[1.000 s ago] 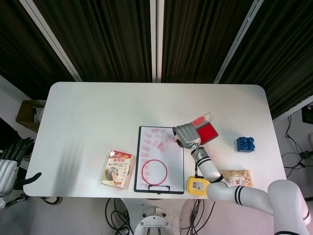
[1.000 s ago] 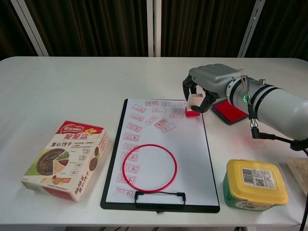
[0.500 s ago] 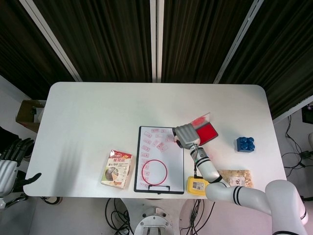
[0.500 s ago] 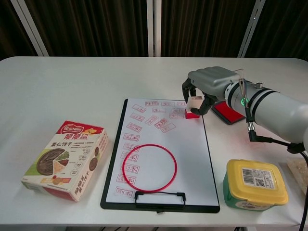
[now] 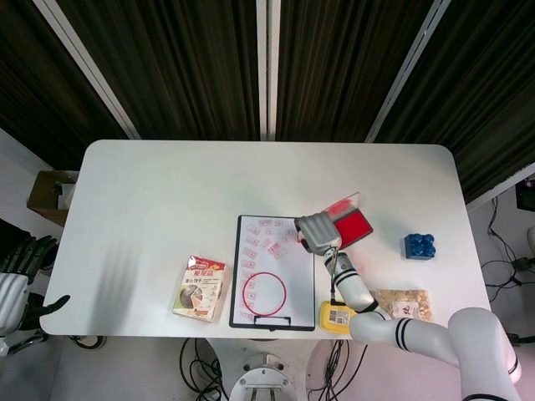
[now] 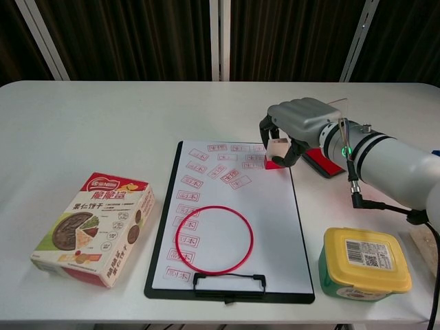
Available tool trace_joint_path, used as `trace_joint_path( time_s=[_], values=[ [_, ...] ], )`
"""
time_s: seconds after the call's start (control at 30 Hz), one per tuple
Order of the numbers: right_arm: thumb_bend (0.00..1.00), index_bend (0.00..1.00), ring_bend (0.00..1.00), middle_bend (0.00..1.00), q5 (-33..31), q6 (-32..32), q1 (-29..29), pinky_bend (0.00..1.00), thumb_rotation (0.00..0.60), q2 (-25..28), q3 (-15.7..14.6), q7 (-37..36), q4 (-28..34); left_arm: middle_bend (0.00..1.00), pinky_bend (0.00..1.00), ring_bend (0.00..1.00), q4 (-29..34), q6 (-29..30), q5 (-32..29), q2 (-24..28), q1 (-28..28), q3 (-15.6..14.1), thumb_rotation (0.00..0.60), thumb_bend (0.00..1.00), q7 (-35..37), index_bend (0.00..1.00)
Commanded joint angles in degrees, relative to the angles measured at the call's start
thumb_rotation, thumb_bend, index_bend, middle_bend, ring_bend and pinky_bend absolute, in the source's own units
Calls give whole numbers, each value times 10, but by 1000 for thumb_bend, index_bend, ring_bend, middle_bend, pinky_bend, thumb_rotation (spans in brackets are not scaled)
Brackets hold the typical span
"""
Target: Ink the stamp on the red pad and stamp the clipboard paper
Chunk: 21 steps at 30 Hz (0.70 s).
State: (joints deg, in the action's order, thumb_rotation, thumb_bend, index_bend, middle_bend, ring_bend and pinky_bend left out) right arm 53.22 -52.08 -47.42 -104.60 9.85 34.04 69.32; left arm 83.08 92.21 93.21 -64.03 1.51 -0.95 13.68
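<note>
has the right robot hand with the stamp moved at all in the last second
Yes, slightly. In the chest view the right robot hand, holding the small red-based stamp, has drifted down and a hair left, toward the upper right corner of the white clipboard paper.

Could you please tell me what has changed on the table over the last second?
The right hand, holding the stamp, eased slightly down and toward the robot at the paper's top right corner. The ink pad, clipboard, red ring and left hand stayed put.

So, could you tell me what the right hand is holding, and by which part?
The right hand holds the stamp by its upper body, its red base on the paper.
</note>
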Motion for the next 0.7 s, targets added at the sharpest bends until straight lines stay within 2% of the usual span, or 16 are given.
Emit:
trace_joint_path(
  time_s=[0.03,0.47,0.7],
  values=[
    [482,1000,886,883,2,-1,1,1000,600,-2,0,-1,-3,94,159,67,0,0,0,1,0,0,600,0,0,96],
    [482,1000,886,885,14,-6,4,1000,600,1,6,-14,1,94,159,67,7,3,2,7,-1,0,600,0,-5,96],
    [482,1000,886,885,53,-58,22,1000,600,52,34,-61,81,94,159,67,13,4,4,8,0,1,600,0,-10,96]
  ],
)
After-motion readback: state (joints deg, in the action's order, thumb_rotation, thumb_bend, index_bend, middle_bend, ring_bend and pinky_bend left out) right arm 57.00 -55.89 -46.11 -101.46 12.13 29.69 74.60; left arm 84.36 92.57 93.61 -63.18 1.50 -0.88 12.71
